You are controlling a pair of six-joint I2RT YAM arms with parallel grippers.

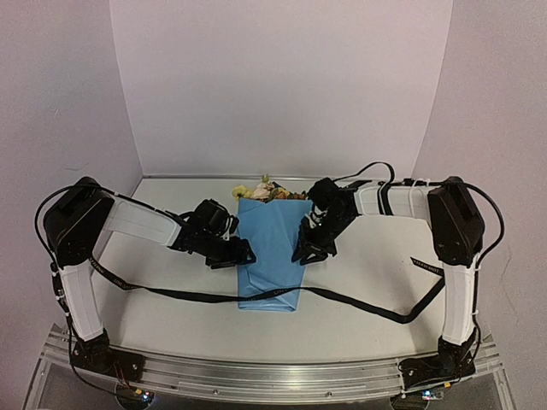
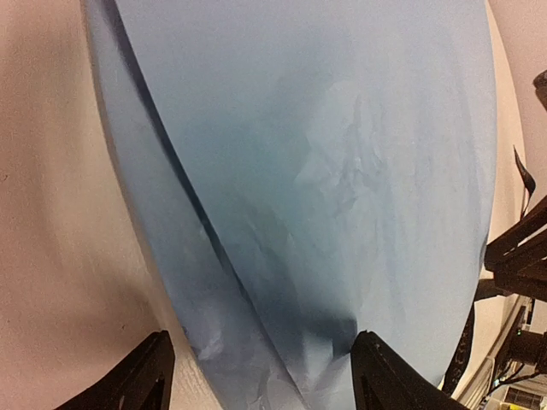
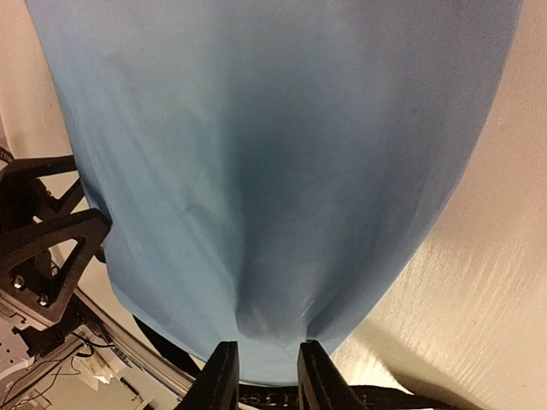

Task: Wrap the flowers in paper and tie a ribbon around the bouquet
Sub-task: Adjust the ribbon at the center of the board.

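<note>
The light-blue paper lies folded lengthwise into a narrow bundle in the middle of the table. The flowers show only as yellow and pink blooms at its far end. A black ribbon runs across the table over the bundle's near end. My left gripper is at the paper's left edge, open, its fingers straddling a crumpled fold of paper. My right gripper is at the right edge, shut on a puckered bit of paper. The lettered ribbon passes just below its fingertips.
White walls close the table in at the back and on both sides. An aluminium rail with the arm bases runs along the near edge. The ribbon's right end loops toward the right arm. The two grippers face each other across the bundle.
</note>
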